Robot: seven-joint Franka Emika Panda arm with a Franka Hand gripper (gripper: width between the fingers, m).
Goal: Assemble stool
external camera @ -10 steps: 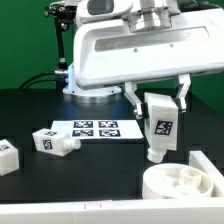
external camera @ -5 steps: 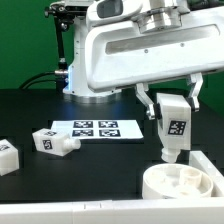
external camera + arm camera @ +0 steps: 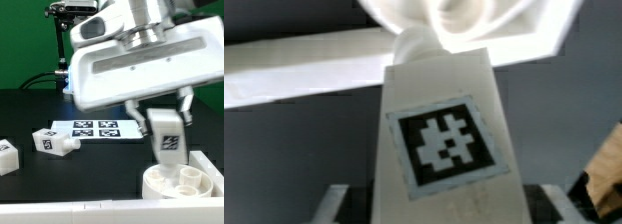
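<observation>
My gripper (image 3: 166, 112) is shut on a white block leg (image 3: 167, 143) with a black-and-white tag, holding it upright just above the round rimmed seat (image 3: 183, 184) at the exterior view's lower right. The leg's lower end hangs close over the seat's inner sockets; I cannot tell if it touches. In the wrist view the leg (image 3: 445, 140) fills the middle, with the seat (image 3: 473, 25) beyond its far end. Two more legs lie on the table at the exterior view's left: one (image 3: 55, 141) beside the marker board, one (image 3: 8, 155) at the edge.
The marker board (image 3: 98, 129) lies flat in the table's middle. The arm's white base (image 3: 90, 90) stands behind it. A pale ledge (image 3: 70, 213) runs along the table's front edge. A green wall is behind.
The gripper with the leg has shifted slightly to the exterior view's right and lower, bringing the leg over the seat. The arm's body has rotated and sunk in view.
</observation>
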